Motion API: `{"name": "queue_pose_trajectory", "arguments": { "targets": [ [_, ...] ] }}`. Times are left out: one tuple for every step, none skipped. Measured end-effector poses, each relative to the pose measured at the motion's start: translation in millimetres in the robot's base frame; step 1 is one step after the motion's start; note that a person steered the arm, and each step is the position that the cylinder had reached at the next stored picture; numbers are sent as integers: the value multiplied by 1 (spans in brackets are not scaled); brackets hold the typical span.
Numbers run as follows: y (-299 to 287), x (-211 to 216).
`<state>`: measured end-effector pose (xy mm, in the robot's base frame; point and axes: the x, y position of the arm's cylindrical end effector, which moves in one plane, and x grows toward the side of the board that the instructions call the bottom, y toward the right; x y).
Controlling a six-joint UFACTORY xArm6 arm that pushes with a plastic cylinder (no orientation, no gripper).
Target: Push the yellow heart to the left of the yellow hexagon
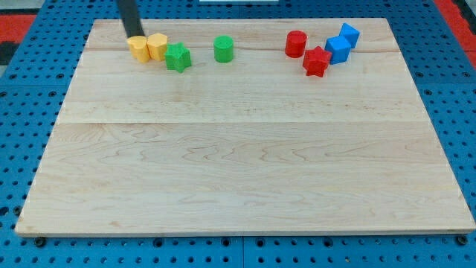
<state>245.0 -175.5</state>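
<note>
The yellow heart [138, 49] lies near the board's top left and touches the left side of the yellow hexagon [157, 46]. My tip [135, 35] stands right at the heart's upper edge, on the side toward the view's top. The dark rod rises from it out of the view's top. A green star [178, 57] sits against the hexagon's lower right side.
A green cylinder [223, 49] stands alone right of the star. At the top right are a red cylinder [296, 44], a red star [316, 61] and two blue blocks [338, 49] [349, 34]. The wooden board [245, 164] lies on a blue pegboard.
</note>
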Motion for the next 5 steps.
{"name": "queue_pose_trajectory", "arguments": {
  "targets": [
    [-4,-41],
    [7,6],
    [34,65],
    [32,22],
    [71,-19]
  ]
}}
